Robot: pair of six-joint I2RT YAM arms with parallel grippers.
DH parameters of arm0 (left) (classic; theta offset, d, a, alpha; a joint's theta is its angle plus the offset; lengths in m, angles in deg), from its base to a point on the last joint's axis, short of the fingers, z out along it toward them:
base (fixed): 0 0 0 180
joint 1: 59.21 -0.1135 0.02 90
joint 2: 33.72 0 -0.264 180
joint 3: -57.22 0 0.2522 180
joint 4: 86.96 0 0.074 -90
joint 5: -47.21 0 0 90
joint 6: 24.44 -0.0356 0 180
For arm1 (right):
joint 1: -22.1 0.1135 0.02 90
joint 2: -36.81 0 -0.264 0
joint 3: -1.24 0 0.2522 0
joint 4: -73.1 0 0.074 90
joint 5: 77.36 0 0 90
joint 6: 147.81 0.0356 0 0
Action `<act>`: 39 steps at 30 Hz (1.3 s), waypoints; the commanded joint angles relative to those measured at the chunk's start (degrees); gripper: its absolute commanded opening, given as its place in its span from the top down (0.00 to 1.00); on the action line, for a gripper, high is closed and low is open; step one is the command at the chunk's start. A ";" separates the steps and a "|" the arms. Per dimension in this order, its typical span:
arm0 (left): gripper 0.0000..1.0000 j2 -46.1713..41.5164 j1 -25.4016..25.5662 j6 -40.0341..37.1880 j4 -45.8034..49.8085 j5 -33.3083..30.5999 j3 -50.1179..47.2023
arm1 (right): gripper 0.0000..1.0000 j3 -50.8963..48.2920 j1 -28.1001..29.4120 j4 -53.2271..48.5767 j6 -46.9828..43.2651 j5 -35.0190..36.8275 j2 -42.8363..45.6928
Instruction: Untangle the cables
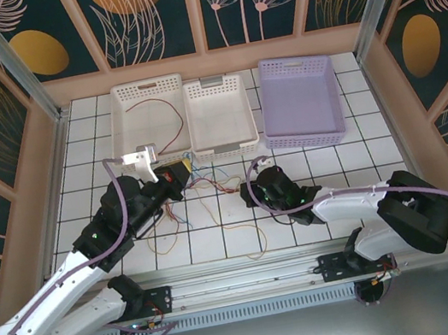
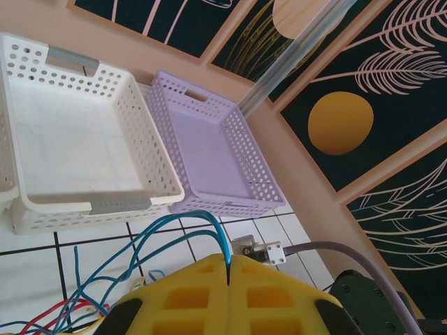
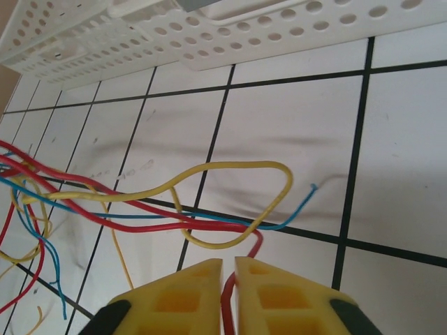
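Two arms pinched wires from a tangle on the tiled table (image 1: pixel 363 169).
The left gripper (image 2: pixel 229 271) stood pressed together on a blue wire (image 2: pixel 183 218). The right gripper (image 3: pixel 228 276) nipped a red wire (image 3: pixel 255 243). The cables (image 1: pixel 202 193) sprawled mid-frame in the overhead view, just below the white baskets (image 1: pixel 225 147).

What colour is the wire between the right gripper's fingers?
Red; the red wire shows best in the right wrist view.
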 commanded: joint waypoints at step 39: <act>1.00 1.35 -0.24 -22.50 34.35 -23.78 50.35 | 1.00 -17.58 -27.26 -17.20 12.69 4.05 23.32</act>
